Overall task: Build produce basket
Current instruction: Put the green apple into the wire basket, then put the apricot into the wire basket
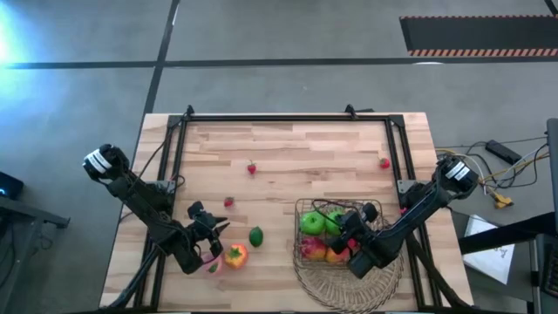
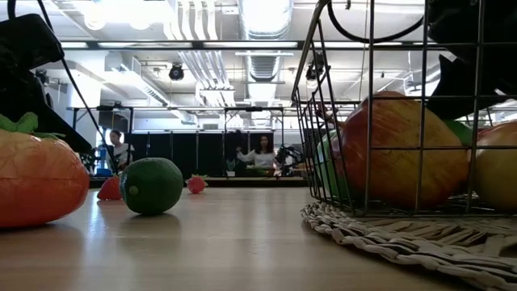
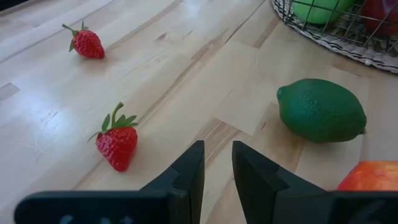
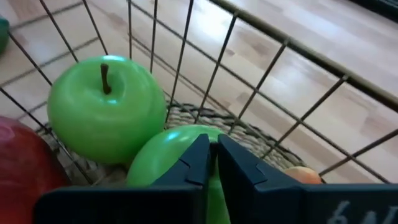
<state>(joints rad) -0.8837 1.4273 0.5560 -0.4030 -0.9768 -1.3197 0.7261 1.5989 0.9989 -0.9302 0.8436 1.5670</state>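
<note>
Two arms work at the wooden table [image 1: 288, 148], and we describe each in turn. Our right gripper [image 1: 349, 228] hangs inside the wire basket [image 1: 377, 209], which sits on a round woven mat [image 1: 340, 283] on the right side of the table. In the right wrist view its fingers [image 4: 193, 163] stand almost pressed together, with only a thin slit between them and nothing pinched, just above a green fruit [image 4: 171, 149]. Beside that fruit a green apple [image 4: 106, 109] with a brown stem rests against the basket's wall. From table height we also see a red-and-yellow apple [image 2: 396, 149] behind the wires.

Our left gripper [image 1: 212, 228] sits low over the table's left front, its jaws slightly spread and empty. Just past it lie a green lime [image 3: 321, 111] and a strawberry [image 3: 117, 142]; a second strawberry [image 3: 87, 43] lies farther off. An orange tomato-like piece [image 1: 235, 255] and a pink piece [image 1: 212, 264] rest right beside this gripper. Another strawberry [image 1: 384, 162] lies near the table's far right, well apart from the basket.
</note>
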